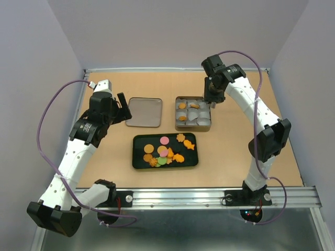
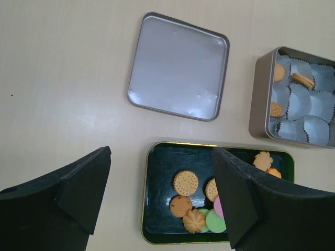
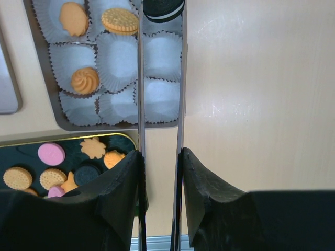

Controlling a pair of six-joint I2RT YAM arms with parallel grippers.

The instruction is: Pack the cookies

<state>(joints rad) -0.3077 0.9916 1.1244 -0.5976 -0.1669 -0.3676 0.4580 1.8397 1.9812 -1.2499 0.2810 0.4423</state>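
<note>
The right gripper (image 3: 160,152) is squeezing a pair of thin metal tongs (image 3: 181,78) between its 2 black fingers, and the tongs are pinching a dark sandwich cookie (image 3: 163,9) at their tips, at the top edge of the right wrist view. That cookie is hanging over the top right corner of the tin (image 2: 260,99); whether it is touching the paper cup below cannot be told. The tin is sitting right of centre in the top view, lined with white crinkled paper cups (image 3: 121,60). 3 orange-brown cookies are lying in the cups toward the upper left of the right wrist view, 2 in the top row and 1 swirled piece in the row below. The rest of the cookies (image 1: 166,151) are lying loose in the black tray (image 1: 137,157) at the middle of the top view, just below the tin: round orange-brown, pink and green ones, plus orange shaped pieces toward the tray's right side. The left gripper (image 2: 160,154) is hovering with its fingers spread wide and gripping nothing, above the near left part of the tray in its own view. The tin's lid (image 2: 178,67) is lying flat on the table (image 1: 115,157), left of the tin and above the tray, touching neither.
</note>
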